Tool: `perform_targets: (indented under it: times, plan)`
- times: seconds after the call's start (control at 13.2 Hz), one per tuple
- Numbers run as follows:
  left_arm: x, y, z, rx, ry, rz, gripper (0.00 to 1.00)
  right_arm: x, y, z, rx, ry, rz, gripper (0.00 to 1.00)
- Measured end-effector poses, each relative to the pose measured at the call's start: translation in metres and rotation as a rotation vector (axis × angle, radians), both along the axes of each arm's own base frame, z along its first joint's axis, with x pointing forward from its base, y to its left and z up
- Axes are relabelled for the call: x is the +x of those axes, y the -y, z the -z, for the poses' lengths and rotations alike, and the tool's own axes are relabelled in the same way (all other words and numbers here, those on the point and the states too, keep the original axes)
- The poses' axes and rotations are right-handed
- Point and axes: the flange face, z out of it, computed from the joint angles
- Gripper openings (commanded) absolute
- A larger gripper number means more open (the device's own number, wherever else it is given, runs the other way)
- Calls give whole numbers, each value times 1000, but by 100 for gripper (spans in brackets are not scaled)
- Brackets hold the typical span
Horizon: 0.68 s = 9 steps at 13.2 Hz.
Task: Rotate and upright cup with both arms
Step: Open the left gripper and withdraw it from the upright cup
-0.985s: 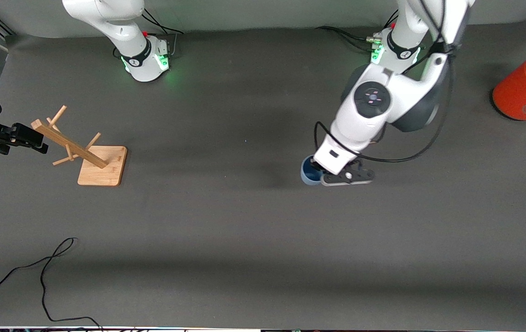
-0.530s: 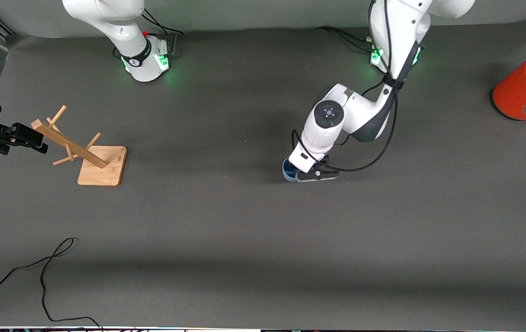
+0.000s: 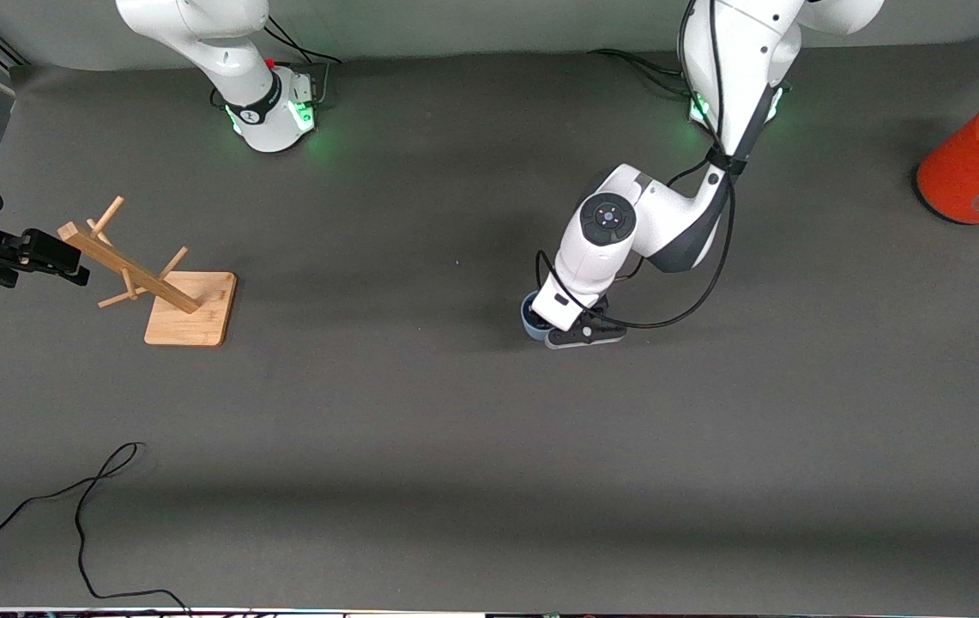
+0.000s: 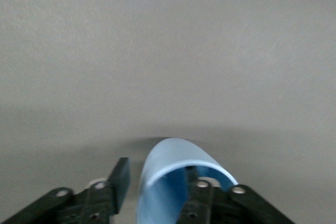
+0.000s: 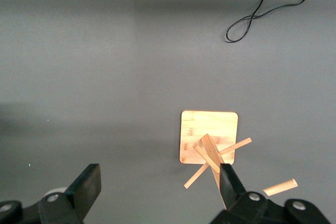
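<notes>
The pale-blue cup stands mouth up on the mat near the table's middle, partly under the left hand. In the left wrist view the cup has one finger inside it and the other finger outside, both clear of the wall. The left gripper is open astride the cup's rim. The right gripper is open and empty, up over the wooden rack at the right arm's end, and waits.
A wooden peg rack stands at the right arm's end of the table. A big orange-red cylinder with a grey top stands at the left arm's end. A black cable lies near the front edge.
The left arm has carried the cup toward the right arm's end and lowered it to the mat. The right arm has not moved.
</notes>
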Motion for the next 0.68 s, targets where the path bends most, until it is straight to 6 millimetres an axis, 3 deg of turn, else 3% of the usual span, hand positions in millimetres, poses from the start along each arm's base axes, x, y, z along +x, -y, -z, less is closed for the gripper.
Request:
perform_targets:
  times: [0.15, 0.3, 0.53, 0.68]
  plan:
    - [14, -10, -54, 22, -27, -12, 100, 0, 0, 0, 0, 0, 0, 100]
    - [31, -55, -125, 62, -74, 19, 100, 0, 0, 0, 0, 0, 0, 100]
    - [51, -171, -226, 70, -82, 55, 100, 0, 0, 0, 0, 0, 0, 100]
    - [48, -252, -272, 77, -80, 83, 100, 0, 0, 0, 0, 0, 0, 100]
